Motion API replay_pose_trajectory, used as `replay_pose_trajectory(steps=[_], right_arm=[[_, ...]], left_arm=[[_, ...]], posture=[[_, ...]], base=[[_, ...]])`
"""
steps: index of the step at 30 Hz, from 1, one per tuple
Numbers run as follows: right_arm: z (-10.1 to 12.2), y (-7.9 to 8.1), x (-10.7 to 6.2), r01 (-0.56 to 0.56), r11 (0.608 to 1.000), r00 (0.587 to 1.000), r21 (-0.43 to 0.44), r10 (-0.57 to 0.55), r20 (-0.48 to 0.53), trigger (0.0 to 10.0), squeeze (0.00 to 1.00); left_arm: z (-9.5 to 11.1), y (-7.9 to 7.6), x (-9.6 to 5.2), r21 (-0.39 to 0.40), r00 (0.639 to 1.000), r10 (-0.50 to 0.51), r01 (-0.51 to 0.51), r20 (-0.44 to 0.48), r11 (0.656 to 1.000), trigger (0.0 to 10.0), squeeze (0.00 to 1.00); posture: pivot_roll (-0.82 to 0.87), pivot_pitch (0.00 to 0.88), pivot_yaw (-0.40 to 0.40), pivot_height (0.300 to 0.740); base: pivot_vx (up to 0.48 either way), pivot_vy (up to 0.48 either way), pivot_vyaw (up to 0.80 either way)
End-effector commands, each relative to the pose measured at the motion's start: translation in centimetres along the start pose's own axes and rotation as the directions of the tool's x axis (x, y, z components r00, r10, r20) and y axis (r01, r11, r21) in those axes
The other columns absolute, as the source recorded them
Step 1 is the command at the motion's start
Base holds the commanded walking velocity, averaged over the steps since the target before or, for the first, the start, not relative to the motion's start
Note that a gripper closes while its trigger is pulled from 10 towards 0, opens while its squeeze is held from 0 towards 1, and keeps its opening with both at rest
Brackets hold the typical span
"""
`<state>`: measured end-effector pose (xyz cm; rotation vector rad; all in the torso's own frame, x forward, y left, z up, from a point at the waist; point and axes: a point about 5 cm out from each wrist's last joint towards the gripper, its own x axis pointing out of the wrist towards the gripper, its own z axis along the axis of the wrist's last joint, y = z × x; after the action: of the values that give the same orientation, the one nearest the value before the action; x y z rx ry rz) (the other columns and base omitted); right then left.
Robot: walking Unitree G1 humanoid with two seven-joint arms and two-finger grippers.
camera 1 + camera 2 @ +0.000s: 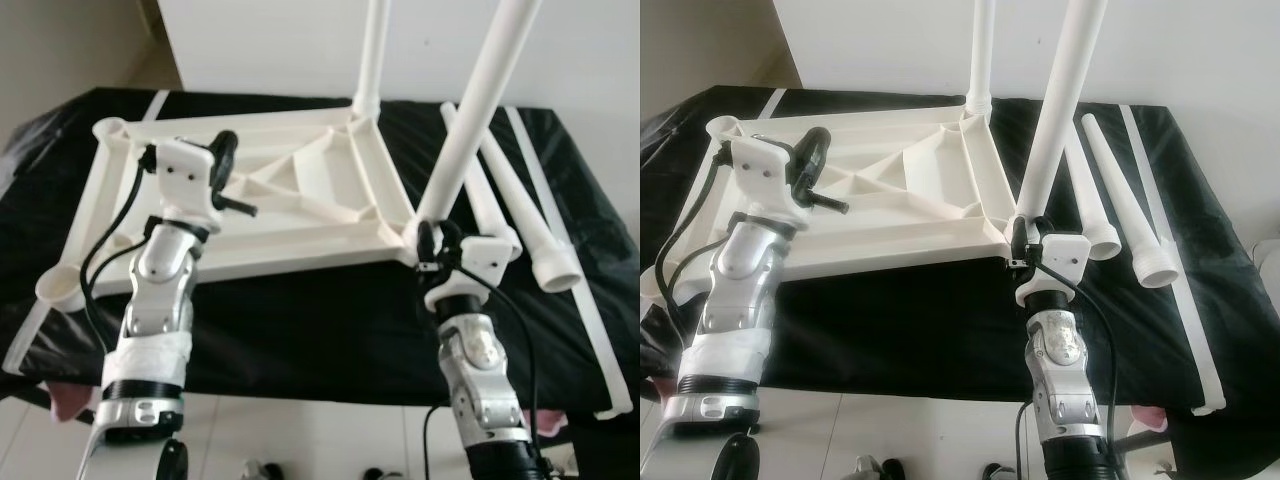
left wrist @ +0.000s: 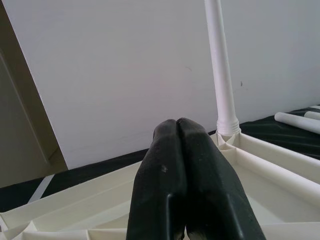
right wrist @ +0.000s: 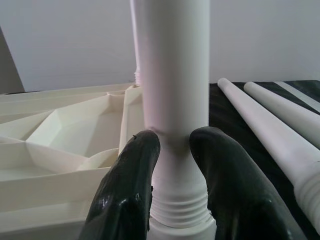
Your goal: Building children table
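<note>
An upturned white tabletop frame [image 1: 260,200] lies on the black-covered counter [image 1: 330,330]. The right gripper [image 1: 432,245] is open just in front of a standing leg [image 1: 480,110] at its near corner. Two loose legs [image 1: 520,215] lie beside it.

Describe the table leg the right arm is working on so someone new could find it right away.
Start at the white upside-down tabletop on the black cloth. At its near right corner stands a white leg, with the right gripper open just in front of its base. The other standing leg is at the far corner; two more lie flat.
</note>
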<state>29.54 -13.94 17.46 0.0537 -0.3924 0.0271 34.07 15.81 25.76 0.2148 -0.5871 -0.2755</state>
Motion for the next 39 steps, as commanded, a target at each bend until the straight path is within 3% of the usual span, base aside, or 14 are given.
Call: replay_pose_trajectory(steps=[1, 39], right_arm=[[-0.04, -0.15, -0.31, 0.008, 1.000, 1.000, -0.001, -0.008, -0.004, 10.0, 0.00], [-0.03, 0.02, -0.16, 0.003, 1.000, 1.000, 0.006, -0.003, -0.002, 10.0, 0.00]], left_arm=[[-0.24, 0.06, -0.01, -0.007, 0.998, 0.057, -0.057, -0.014, 0.998, 10.0, 0.00], [-0.15, 0.23, 0.05, -0.001, 0.998, 0.058, -0.058, -0.013, 0.998, 10.0, 0.00]], posture=[[-0.11, 0.177, 0.026, 0.740], [-0.10, 0.175, 0.026, 0.740]], base=[[0.000, 0.000, 0.00], [0.000, 0.000, 0.00]])
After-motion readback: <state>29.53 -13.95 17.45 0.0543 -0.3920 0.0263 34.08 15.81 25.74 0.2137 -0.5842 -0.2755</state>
